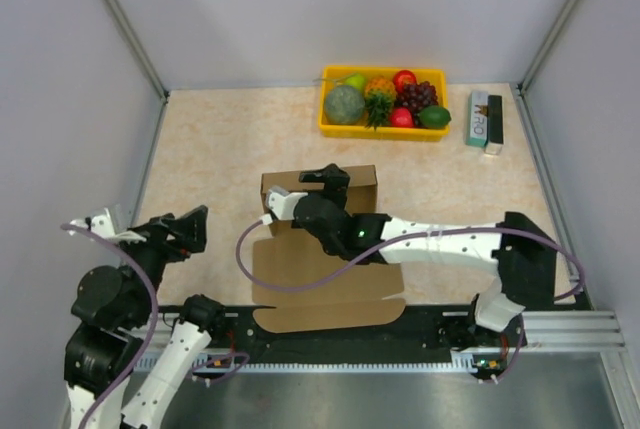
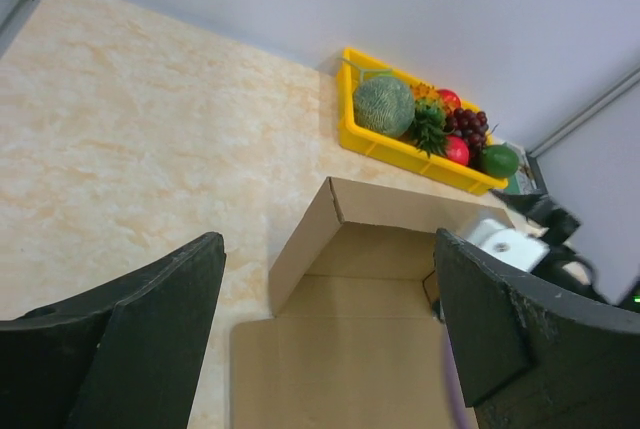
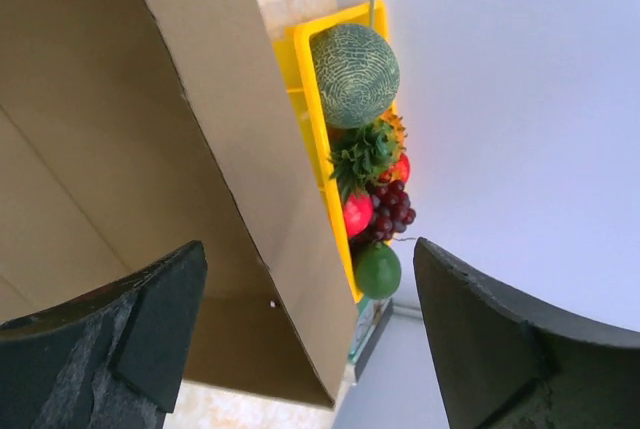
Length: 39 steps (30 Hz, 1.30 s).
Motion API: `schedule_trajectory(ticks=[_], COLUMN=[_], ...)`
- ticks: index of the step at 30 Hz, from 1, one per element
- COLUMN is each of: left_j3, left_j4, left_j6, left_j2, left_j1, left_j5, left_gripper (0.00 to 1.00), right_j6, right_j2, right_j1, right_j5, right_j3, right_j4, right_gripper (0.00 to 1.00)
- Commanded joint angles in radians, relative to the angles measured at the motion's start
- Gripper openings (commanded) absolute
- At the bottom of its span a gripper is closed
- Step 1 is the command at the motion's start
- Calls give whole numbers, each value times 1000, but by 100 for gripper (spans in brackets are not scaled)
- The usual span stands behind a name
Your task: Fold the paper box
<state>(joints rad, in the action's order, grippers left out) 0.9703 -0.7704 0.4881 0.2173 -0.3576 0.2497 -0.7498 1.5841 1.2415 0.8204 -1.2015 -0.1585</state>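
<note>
Near the bench's [image 1: 200, 149] front edge, the paper box [image 1: 325, 279] lies mostly flat with its front flap unfolded. Only its far end stands up. The left gripper [image 1: 193, 226] sits aside, jaws spread and empty. The right gripper [image 1: 328, 181], jaws spread, hangs over that raised end. Most of the folding looks undone.

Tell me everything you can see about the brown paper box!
The paper box is plain brown cardboard, only partly folded. Its far wall and left side wall stand up. Its base lies flat on the table, and a rounded flap sticks out at the near edge. It sits mid-table, nearer than the yellow fruit tray. The right gripper reaches over it, fingers open at the far wall; I cannot tell if they touch. The left gripper, open, hangs to its left.
</note>
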Motion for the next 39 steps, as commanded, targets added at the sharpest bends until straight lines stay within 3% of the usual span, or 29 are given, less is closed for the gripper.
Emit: schedule_trajectory(ticks=[1, 5, 13, 19, 20, 26, 31, 39], left_j3=[71, 80, 76, 44, 42, 30, -7, -80], left_j4=[-49, -64, -67, -18, -9, 45, 94, 42], left_j6=[-20, -23, -20, -42, -43, -46, -49, 24], left_j2=[-39, -56, -58, -56, -49, -1, 54, 129], left_j1=[3, 3, 3, 3, 3, 3, 3, 3], left_j5=[25, 22, 0, -7, -9, -69, -145, -363], left_gripper=[89, 89, 89, 89, 89, 89, 91, 96], right_j6=[-273, -252, -346, -326, -327, -313, -176, 18], right_j2=[109, 152, 205, 192, 188, 151, 123, 77], right_j1=[-2, -7, -48, -82, -88, -146, -227, -362], right_j5=[137, 117, 158, 146, 148, 149, 114, 27], right_j3=[53, 3, 2, -4, -6, -6, -69, -81], right_j4=[364, 341, 494, 465, 465, 458, 260, 65], right_gripper=[82, 74, 58, 33, 25, 9, 4, 0])
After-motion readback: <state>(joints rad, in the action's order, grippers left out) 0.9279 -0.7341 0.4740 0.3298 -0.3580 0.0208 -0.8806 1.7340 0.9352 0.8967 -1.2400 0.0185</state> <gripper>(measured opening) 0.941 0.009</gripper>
